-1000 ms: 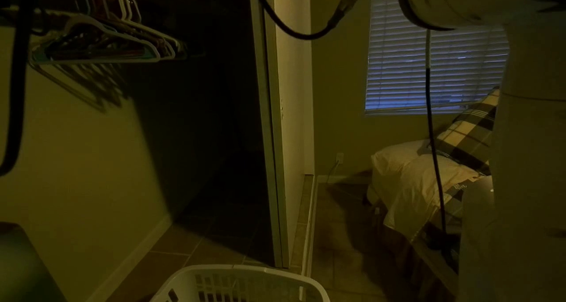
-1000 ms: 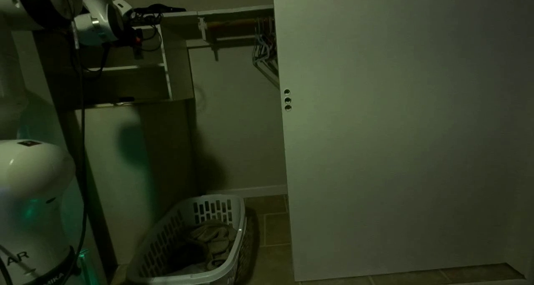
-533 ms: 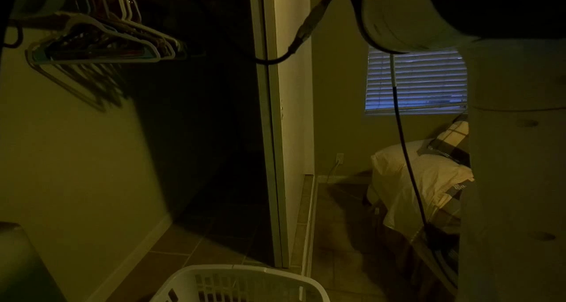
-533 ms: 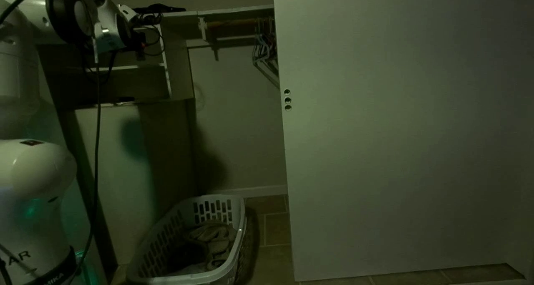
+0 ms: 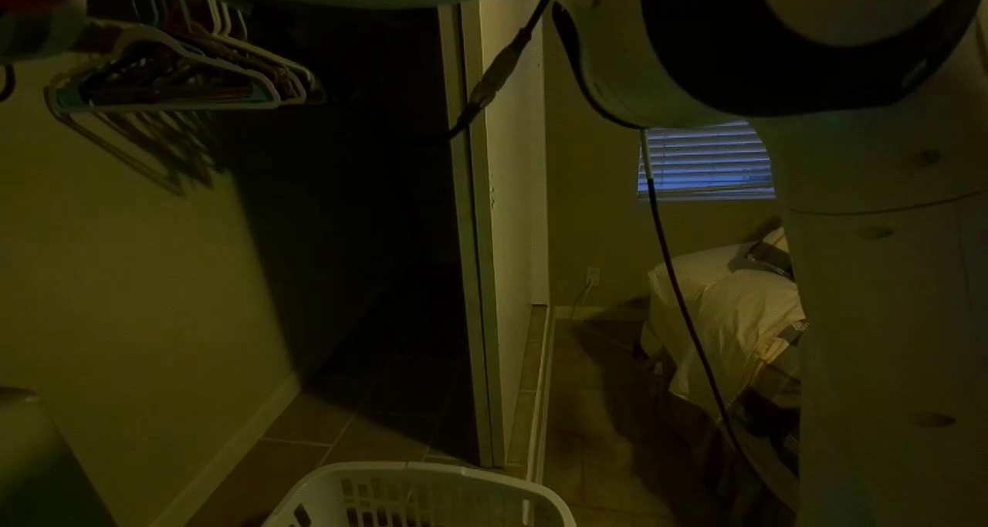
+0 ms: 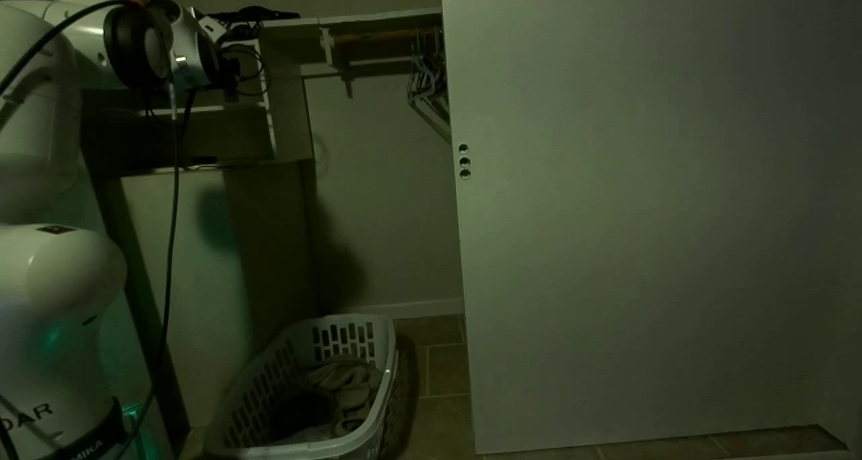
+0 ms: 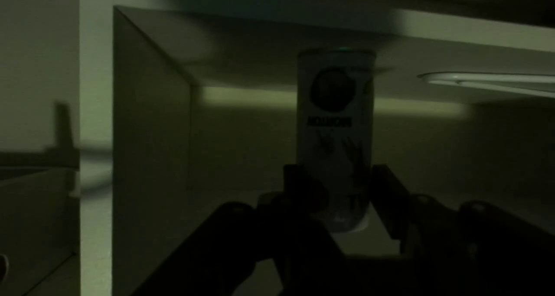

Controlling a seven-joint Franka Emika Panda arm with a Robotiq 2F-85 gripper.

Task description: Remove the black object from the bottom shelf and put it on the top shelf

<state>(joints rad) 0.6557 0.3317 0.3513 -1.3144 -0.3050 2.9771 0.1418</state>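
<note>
In the wrist view a can [image 7: 336, 109] is seen between the tips of the claw [image 7: 337, 179], which is judged to be closed on its sides, nearer the six o'clock end. It is taken as the task's thing, though its label is pale; a dark shape [image 6: 203, 159] is also seen on the bottom shelf [image 6: 236, 163], between nine and ten o'clock in an exterior view.

Because the can is gripped toward one end, it could be twisted loose if its free end were knocked against the board [image 7: 455, 27] at twelve o'clock; whether the two touch cannot be told. The side wall [image 7: 96, 114] at nine o'clock could be struck through too wide a swing. If the top shelf [image 6: 384, 17] is made for, the cable [image 6: 176, 170] could be snagged on its edge, and the black thing [image 6: 269, 14] lying there pushed off.

The arm [image 6: 30, 170] is raised at nine o'clock in an exterior view and bent over, its wrist [image 6: 192, 49] extended toward three o'clock.
</note>
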